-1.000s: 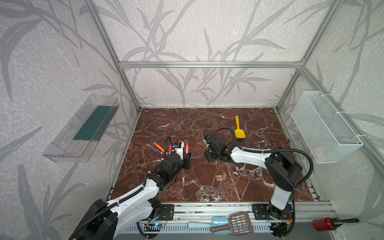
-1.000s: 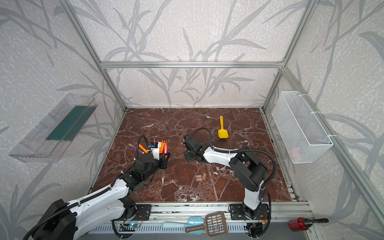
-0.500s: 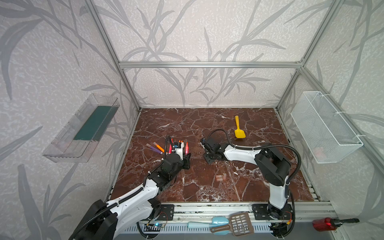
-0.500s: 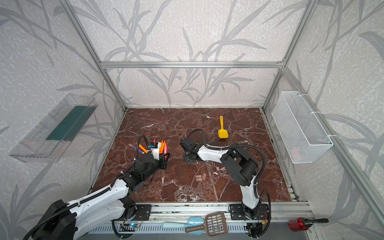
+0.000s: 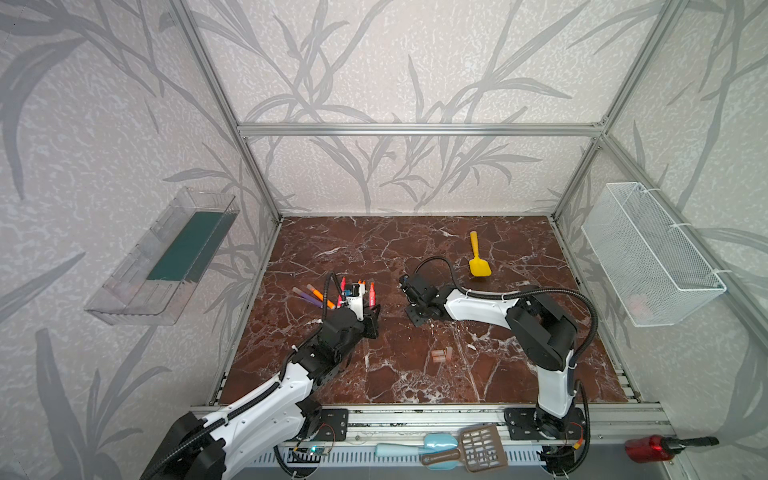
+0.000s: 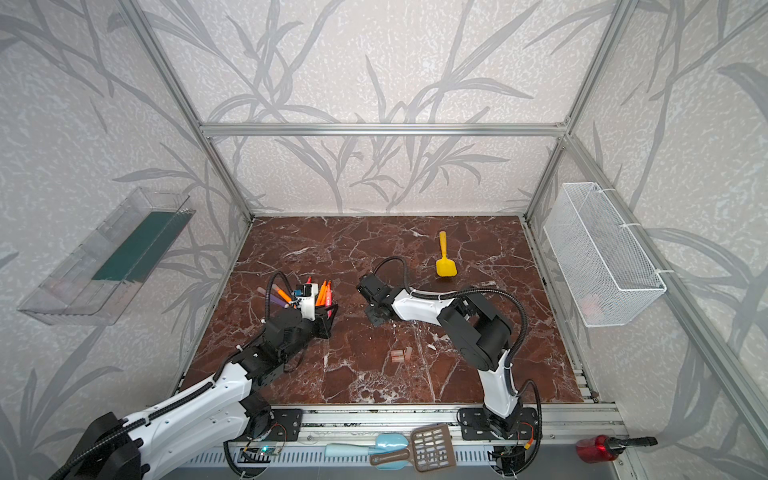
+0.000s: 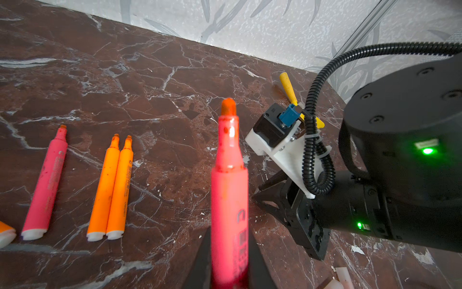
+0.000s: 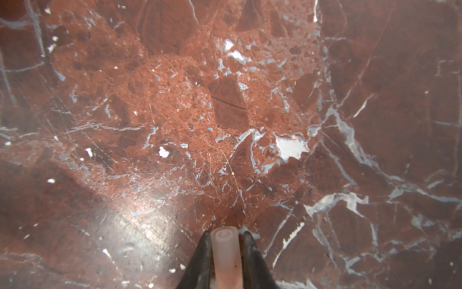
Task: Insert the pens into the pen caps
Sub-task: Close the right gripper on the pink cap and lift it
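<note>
My left gripper point(image 7: 229, 232) is shut on a red-pink pen point(image 7: 228, 190), whose uncapped tip points away from the wrist. In both top views this gripper point(image 5: 371, 318) point(image 6: 329, 320) sits at mid-left. Beside it on the table lie another red-pink pen point(image 7: 47, 180), two orange pens point(image 7: 111, 187) side by side, and a purple pen point(image 5: 305, 296). My right gripper point(image 8: 226, 234) is shut on a translucent pinkish pen cap point(image 8: 226, 252), just above the table at the centre point(image 5: 415, 318) point(image 6: 376, 318). Three more pen caps point(image 5: 440, 354) point(image 6: 401, 354) lie nearer the front.
A yellow toy shovel point(image 5: 478, 259) point(image 6: 444, 262) lies behind the right arm. A white wire basket point(image 5: 648, 257) hangs on the right wall and a clear tray point(image 5: 166, 257) on the left wall. A brown scoop point(image 5: 469, 451) rests on the front rail.
My right gripper's jaws have closed onto the pen cap, and its arm has shifted slightly left. The left arm has shifted slightly left with its pen.
</note>
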Action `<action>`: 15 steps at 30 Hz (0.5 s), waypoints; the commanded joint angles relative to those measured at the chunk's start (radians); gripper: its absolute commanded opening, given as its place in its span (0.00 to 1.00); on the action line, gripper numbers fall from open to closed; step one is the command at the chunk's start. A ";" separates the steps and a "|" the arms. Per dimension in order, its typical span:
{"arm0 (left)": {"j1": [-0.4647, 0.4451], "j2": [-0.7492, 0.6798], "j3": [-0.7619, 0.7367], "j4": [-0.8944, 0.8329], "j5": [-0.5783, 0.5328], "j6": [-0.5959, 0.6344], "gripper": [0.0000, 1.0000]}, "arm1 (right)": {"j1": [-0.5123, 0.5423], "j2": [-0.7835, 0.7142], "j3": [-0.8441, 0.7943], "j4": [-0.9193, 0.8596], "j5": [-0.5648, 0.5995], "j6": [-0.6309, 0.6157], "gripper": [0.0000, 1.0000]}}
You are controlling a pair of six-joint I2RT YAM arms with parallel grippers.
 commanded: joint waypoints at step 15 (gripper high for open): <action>0.005 -0.034 -0.057 0.066 0.008 -0.026 0.00 | 0.002 -0.252 -0.202 0.091 0.046 0.099 0.01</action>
